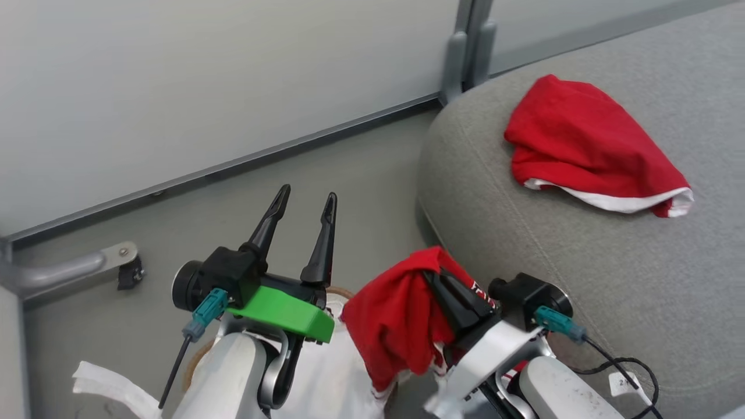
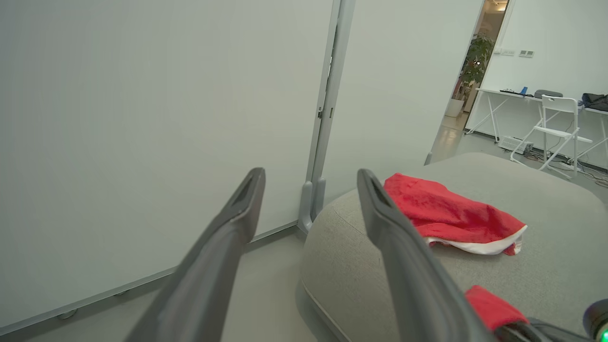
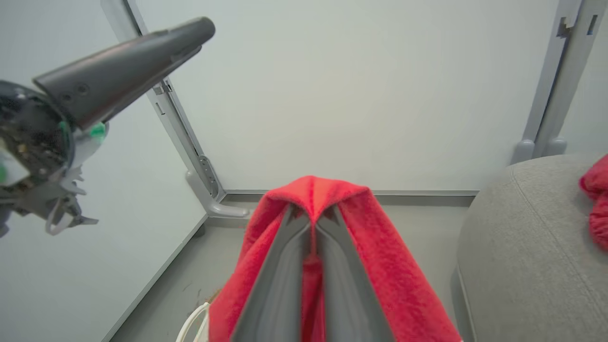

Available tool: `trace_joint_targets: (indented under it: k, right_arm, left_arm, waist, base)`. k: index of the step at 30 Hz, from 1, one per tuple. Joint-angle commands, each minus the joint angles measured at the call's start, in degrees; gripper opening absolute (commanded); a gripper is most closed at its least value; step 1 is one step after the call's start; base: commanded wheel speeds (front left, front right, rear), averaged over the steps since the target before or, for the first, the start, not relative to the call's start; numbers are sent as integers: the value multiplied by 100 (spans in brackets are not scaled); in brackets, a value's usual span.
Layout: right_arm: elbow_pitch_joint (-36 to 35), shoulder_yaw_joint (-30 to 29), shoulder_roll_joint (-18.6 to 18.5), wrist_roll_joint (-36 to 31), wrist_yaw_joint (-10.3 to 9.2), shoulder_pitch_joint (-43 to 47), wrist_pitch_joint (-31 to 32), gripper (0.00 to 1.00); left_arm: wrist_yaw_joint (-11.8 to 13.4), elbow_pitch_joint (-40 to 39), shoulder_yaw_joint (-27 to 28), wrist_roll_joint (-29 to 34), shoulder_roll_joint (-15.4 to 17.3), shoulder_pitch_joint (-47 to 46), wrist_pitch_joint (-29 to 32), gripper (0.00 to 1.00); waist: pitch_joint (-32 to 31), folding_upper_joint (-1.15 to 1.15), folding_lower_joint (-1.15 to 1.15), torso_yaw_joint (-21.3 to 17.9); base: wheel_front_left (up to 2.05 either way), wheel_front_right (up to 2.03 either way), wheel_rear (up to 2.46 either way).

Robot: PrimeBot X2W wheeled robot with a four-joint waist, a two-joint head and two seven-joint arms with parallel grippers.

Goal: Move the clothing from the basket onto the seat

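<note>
One red garment with white trim (image 1: 588, 145) lies crumpled on the grey seat (image 1: 524, 244); it shows too in the left wrist view (image 2: 446, 213) and at the right wrist view's edge (image 3: 596, 204). My right gripper (image 1: 435, 274) is shut on the second red garment (image 1: 396, 314), which drapes over its fingers (image 3: 285, 275) above the basket, beside the seat's edge. The basket's brown rim (image 1: 342, 291) and white liner (image 1: 326, 372) peek out beneath my arms. My left gripper (image 1: 307, 196) stands open and holds nothing, left of the held garment.
Pale partition walls with a grey floor rail (image 1: 233, 163) and a grey post (image 1: 460, 52) close the space behind. A metal foot bracket (image 1: 116, 256) sits on the floor at the left. A black cable (image 1: 628, 366) hangs by my right wrist.
</note>
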Motion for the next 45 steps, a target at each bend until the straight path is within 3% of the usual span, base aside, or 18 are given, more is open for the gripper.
trace_joint_targets:
  k: [1, 6, 16, 23, 27, 36, 40, 45]
  right_arm:
    - [-89, -89, -14, 13, -8, 94, -15, 0]
    - [-353, -576, -13, 35, -8, 268, -15, 0]
    - [-971, -1544, -13, -167, -7, 516, -14, 0]
    - [-1388, -2065, -19, -740, -7, -31, -14, 0]
    - [-1616, -2310, -500, -1063, -8, -830, -14, 0]
    - [-1220, -2247, -2201, -1449, -8, -3380, -13, 0]
    - [-614, -2151, -2582, -1574, -8, -4450, -14, 0]
    - [449, -2226, -2690, -1684, -8, -5167, -9, 0]
  left_arm:
    - [-47, -51, 51, 102, 16, 101, 5, 100]
    - [-106, -2, 37, 177, 18, 195, 4, 100]
    - [-141, 352, -630, -115, 24, -217, 5, 100]
    - [-143, 471, -830, -153, 98, -316, 4, 100]
    - [-144, 457, -897, -166, 182, -302, 5, 100]
    - [-145, 366, -938, -105, 419, -408, 4, 100]
    - [-145, 311, -882, -49, 517, -442, 4, 100]
    - [-145, 214, -859, 23, 561, -498, 4, 100]
  waist:
    - [194, 0, 0, -805]
    - [348, 0, 0, -1256]
    - [578, 0, 0, -1376]
    - [752, 0, 0, -1385]
    - [903, 0, 0, -1389]
    - [1374, 0, 0, -1375]
    - [1596, 0, 0, -1353]
    - [1871, 0, 0, -1195]
  base:
    - [0, 0, 0]
    - [0, 0, 0]
    - [0, 0, 0]
    - [10, 10, 10]
    - [4, 4, 4]
    - [0, 0, 0]
    - [0, 0, 0]
    - [0, 0, 0]
